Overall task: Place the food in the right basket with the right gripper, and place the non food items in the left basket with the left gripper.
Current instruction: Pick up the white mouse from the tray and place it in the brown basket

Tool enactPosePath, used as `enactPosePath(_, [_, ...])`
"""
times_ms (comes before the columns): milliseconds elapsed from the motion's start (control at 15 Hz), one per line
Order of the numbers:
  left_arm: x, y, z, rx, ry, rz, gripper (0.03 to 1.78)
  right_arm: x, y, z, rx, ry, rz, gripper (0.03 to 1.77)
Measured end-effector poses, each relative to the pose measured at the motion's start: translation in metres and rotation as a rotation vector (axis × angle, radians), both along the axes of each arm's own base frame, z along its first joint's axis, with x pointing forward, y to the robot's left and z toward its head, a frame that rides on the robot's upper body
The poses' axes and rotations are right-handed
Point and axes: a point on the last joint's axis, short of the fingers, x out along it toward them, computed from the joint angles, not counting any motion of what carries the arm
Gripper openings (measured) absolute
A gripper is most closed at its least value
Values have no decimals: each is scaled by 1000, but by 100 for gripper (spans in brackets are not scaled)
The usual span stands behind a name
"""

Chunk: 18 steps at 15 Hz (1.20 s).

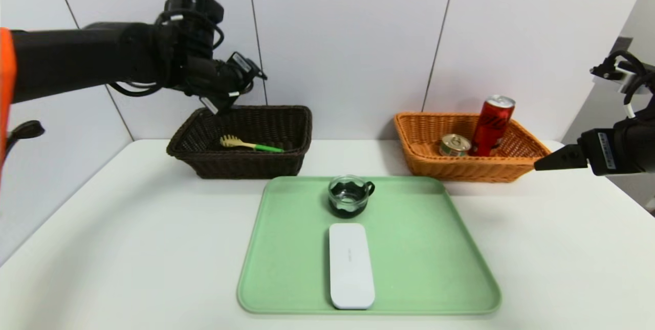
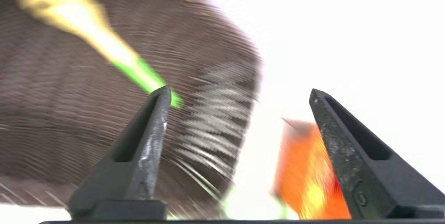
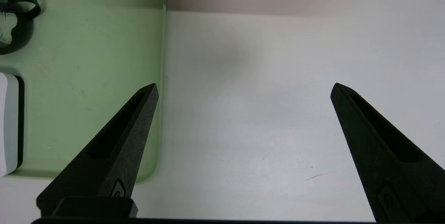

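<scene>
While the left gripper point(image 2: 240, 92) hangs with its jaws spread and nothing between them, it sits above the dark brown basket point(image 1: 240, 140), which stands beyond the tray's far-left corner. Inside that basket lies the pasta spoon point(image 1: 249, 144), flat on the bottom, yellow head toward the side away from the tray, green handle toward the tray side.

Beyond the tray's far-right corner stands the orange basket point(image 1: 468, 146); in it the red can point(image 1: 491, 125) leans against the far wall and the round tin point(image 1: 454, 145) sits just beside it, on the side nearer the brown basket.

On the green tray point(image 1: 424, 248) itself the glass cup point(image 1: 349, 196) stands upright near the far edge, handle pointing toward the orange basket, and the white case point(image 1: 351, 264) lies flat on the near half, lengthwise, apart from the cup.

Bare tabletop point(image 1: 563, 248) runs along both sides of the tray, and the two baskets stand right up against the tray's far corners.

Off the tray's right side, near the orange basket's near corner, the right gripper point(image 3: 243, 88) is parked above the tabletop, jaws wide and holding nothing, angled downward. The left arm reaches in level from the left, its wrist tipped down toward the brown basket.
</scene>
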Motion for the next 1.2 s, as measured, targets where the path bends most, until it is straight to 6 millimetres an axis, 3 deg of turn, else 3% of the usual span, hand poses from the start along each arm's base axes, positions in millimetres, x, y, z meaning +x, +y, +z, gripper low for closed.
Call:
enactPosePath(133, [-35,-24,29,91,-98,-136,149,0,0,0,2,0,1,171])
enactPosePath(267, [-66,-45,38,193,-92,-263,154,0,0,0,2,0,1,171])
enactPosePath(667, [-144,-98,7,496,226,-610,163,-1,1,-5,11,20,-4,171])
enactPosePath(867, [-159,-118,-13,608,323,-649,165,-2,2,-11,16,43,-8,171])
enactPosePath(1200, [-160,-147,-42,662,391,-700,167,-2,4,-18,21,68,-13,171])
